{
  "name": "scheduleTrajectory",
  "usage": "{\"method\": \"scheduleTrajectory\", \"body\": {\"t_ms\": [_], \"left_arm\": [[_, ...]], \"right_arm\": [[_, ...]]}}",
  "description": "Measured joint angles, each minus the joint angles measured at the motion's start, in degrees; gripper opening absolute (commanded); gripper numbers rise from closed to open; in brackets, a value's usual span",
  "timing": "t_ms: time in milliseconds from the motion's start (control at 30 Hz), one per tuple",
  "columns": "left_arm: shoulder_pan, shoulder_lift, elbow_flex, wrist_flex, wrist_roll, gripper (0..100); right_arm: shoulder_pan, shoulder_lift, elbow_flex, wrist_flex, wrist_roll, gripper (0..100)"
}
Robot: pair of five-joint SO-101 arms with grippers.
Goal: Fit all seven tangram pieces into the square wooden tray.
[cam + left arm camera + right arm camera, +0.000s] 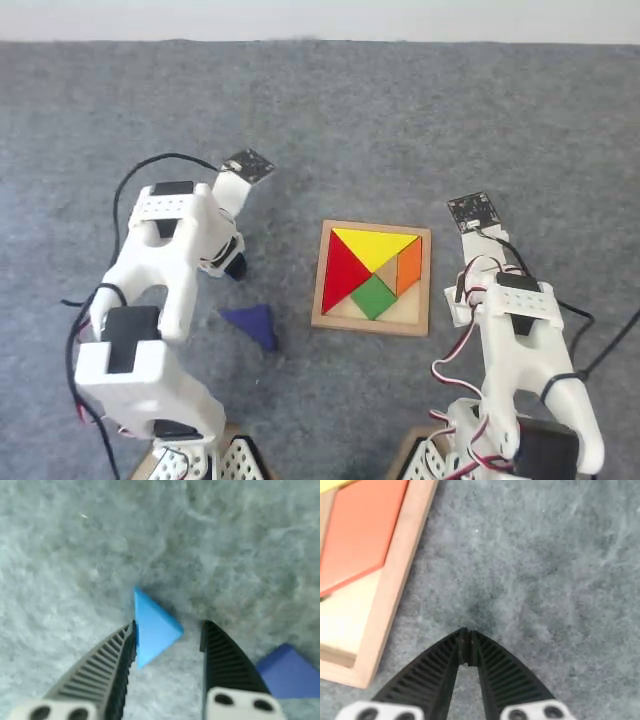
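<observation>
The square wooden tray (371, 326) lies right of centre and holds a yellow triangle (372, 247), a red triangle (343, 275), a green piece (374, 296) and an orange piece (409, 268). A dark blue triangle (251, 322) lies on the carpet left of the tray. My left gripper (170, 626) is open low over the carpet, with a light blue triangle (152, 627) between its fingers, against one of them. The dark blue piece (287, 672) sits just beside it. My right gripper (466, 642) is shut on nothing, on the carpet next to the tray's rim (395, 580) and the orange piece (360, 535).
Grey carpet covers the whole table. The left arm's body (165, 270) stands over the light blue triangle in the high view. The right arm (515, 340) stands right of the tray. Open carpet stretches behind the tray and between the arms.
</observation>
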Motion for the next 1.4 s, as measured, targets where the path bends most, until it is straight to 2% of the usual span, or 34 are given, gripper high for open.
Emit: {"method": "scheduleTrajectory", "body": {"t_ms": [100,233,433,700,933,1200,1400], "left_arm": [[0.8,-5.1,2.7,0.0,2.9,20],[2.3,-13.5,8.4,0.0,3.3,20],[2.4,-15.0,10.4,-1.5,3.3,20],[1.3,-3.0,5.3,-5.0,3.1,20],[-0.8,1.6,-0.3,-2.0,3.4,19],[-1.1,1.6,-0.4,-1.9,3.4,4],[-1.1,1.6,-0.4,-1.6,3.3,1]], "right_arm": [[0.1,0.0,0.0,0.0,0.0,0.8],[0.0,0.0,0.0,0.0,0.0,0.8],[0.1,0.0,0.0,0.0,0.0,0.8],[0.1,0.0,0.0,0.0,0.0,0.8],[0.0,0.0,0.0,0.0,0.0,0.8],[0.0,0.0,0.0,0.0,0.0,0.8],[0.0,0.0,0.0,0.0,0.0,0.8]]}}
